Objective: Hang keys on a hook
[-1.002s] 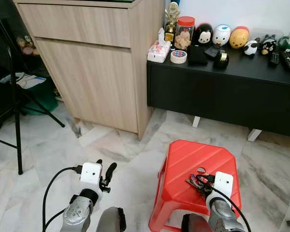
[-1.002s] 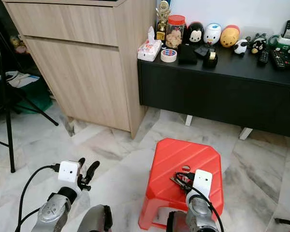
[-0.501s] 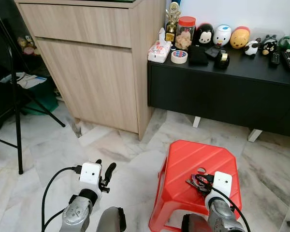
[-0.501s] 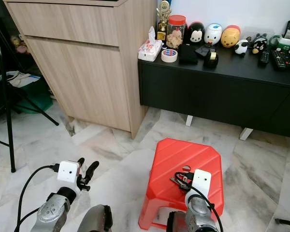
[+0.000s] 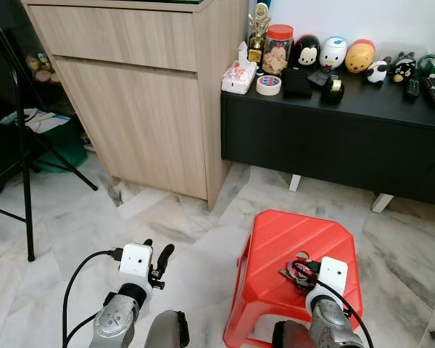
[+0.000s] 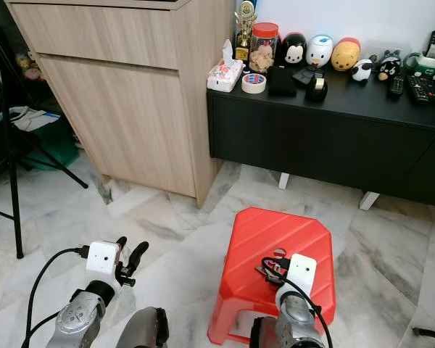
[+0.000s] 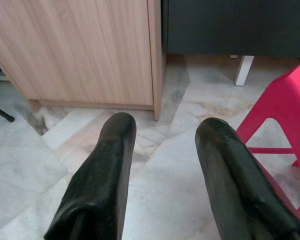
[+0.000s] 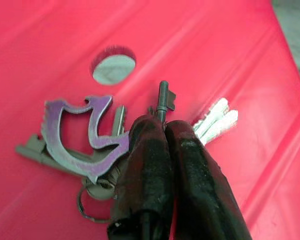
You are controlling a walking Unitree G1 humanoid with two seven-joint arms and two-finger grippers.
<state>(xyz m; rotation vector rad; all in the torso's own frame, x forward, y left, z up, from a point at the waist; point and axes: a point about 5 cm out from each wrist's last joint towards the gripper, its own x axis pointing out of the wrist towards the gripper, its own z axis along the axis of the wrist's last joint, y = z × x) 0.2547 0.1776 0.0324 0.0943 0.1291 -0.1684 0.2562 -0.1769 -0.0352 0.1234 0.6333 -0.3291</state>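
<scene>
Right claw: clenched on the keys, fingers pressed together w/ a dark key shaft poking out btwn the tips; sat low over the red stool, at about 5 o'clock of the head view.
Keys: bunch lay on the stool top, just beside its round hole; purple flat tool at 9 o'clock of the fingers, silver keys at 3 o'clock, ring underneath.
Wrist vs head: right wrist cam showed the key shapes & the pinch; head cams gave only a small dark clump at the claw's tip, w/ the white camera block covering part of it.
Left claw: released, fingers well apart, nothing btwn them; hung over the marble floor at about 7 o'clock of the head view.
Left wrist cam: looked at the wood cabinet, a white leg of the black table & the stool's edge.
Around: table top at 1 o'clock carried a tissue pack, tape roll, jar, trophy, round figurines, remotes.
Far side: black tripod legs at 9 o'clock, green bin w/ papers behind them.
</scene>
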